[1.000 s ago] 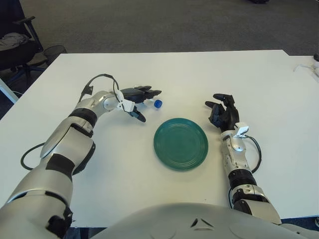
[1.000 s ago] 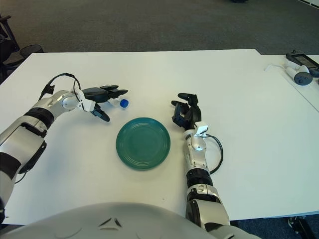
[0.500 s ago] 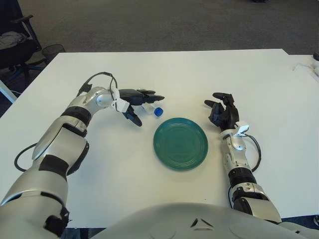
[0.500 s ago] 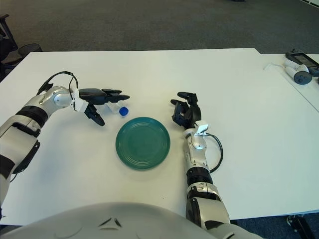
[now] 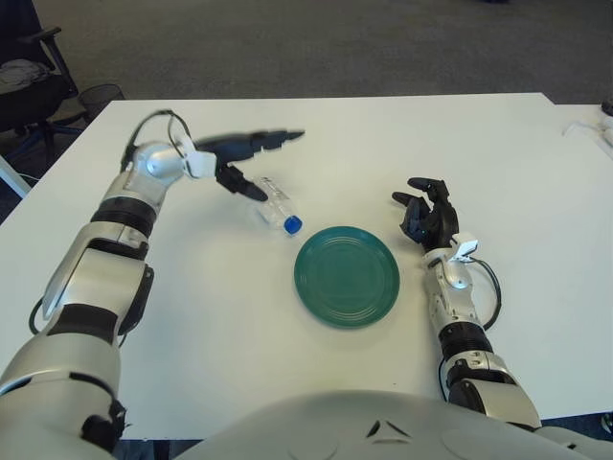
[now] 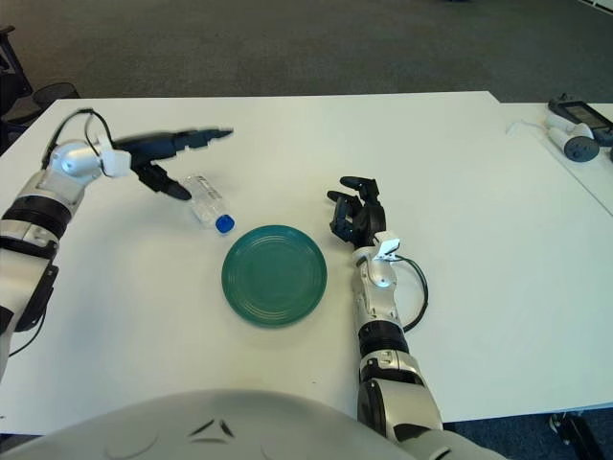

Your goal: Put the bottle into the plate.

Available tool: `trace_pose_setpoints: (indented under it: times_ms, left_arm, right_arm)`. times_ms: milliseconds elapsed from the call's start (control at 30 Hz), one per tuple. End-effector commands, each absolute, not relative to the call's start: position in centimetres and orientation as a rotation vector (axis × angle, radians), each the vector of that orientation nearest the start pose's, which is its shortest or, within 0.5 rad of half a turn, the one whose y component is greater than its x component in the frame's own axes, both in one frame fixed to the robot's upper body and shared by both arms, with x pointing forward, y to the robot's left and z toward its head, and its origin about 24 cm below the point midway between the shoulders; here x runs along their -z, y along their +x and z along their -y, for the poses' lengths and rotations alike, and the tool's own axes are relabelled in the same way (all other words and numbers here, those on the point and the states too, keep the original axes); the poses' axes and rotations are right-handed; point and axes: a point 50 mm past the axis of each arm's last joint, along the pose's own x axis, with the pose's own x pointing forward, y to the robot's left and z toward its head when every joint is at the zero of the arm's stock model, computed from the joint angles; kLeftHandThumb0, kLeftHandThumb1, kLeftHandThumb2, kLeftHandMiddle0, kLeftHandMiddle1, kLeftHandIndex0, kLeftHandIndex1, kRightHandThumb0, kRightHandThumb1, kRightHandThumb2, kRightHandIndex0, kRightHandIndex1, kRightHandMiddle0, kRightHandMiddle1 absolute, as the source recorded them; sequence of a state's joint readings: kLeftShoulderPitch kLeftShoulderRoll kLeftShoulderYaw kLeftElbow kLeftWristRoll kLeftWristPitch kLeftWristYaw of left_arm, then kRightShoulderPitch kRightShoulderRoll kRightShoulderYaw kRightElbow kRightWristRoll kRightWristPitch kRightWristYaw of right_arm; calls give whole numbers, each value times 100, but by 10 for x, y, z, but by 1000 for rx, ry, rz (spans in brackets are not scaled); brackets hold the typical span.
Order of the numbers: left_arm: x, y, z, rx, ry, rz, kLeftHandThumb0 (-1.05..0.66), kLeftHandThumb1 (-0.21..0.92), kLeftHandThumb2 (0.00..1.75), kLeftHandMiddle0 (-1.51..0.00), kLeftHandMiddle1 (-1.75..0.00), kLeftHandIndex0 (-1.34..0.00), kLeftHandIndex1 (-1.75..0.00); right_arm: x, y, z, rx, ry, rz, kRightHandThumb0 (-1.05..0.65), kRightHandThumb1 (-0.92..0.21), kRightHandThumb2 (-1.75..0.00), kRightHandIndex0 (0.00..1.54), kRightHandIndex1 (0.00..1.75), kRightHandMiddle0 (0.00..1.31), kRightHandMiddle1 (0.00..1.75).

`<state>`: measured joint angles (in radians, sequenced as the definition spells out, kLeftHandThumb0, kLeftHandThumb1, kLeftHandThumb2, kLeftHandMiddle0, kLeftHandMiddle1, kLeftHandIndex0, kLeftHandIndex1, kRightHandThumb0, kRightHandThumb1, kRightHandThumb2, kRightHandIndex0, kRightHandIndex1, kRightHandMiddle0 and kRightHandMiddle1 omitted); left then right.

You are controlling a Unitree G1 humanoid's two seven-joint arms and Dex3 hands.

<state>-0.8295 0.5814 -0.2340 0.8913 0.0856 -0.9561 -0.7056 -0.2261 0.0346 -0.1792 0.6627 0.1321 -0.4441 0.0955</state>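
While raised over the white table (image 5: 287, 383) with fingers spread and holding nothing, left hand (image 5: 244, 151): positioned up and to the left of the bottle, not touching it. Clear plastic bottle (image 5: 274, 204) with blue cap (image 5: 292, 225): lying on its side on the table, cap end pointing toward the green plate (image 5: 347, 276), just beside the plate's upper-left rim but outside it. Right hand (image 5: 428, 216): to the right of the plate, fingers loosely curled, nothing grasped. Controller (image 6: 573, 146): far right edge.
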Motion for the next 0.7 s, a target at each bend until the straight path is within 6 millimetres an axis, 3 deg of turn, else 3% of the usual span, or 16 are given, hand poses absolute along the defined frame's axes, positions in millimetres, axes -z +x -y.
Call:
trace_pose_setpoints:
  times_ms: [0,333,500,667]
  left_arm:
    - [-169,338,-181,849,932,646,-105,89,13,0,0,0,0]
    - [-200,330,-167,798,846,808,-105,91,13,0,0,0,0]
    - [-196,333,-167,771,843,800,-104,91,12,0,0,0,0]
    - [-179,348,-169,692,930,731,-103,88,10,0,0,0,0]
  right_arm:
    - [66,240,159,91,223,-293,-40,-58,-110,31,99,8,141]
    - [69,242,158,72,223,-307,-40,-58,-111,30,100,4,142]
    - [70,242,157,67,228,-310,-38,-59,-111,31,98,4,140]
    - [71,242,158,67,236,-311,-38,-59,-111,30,97,8,140]
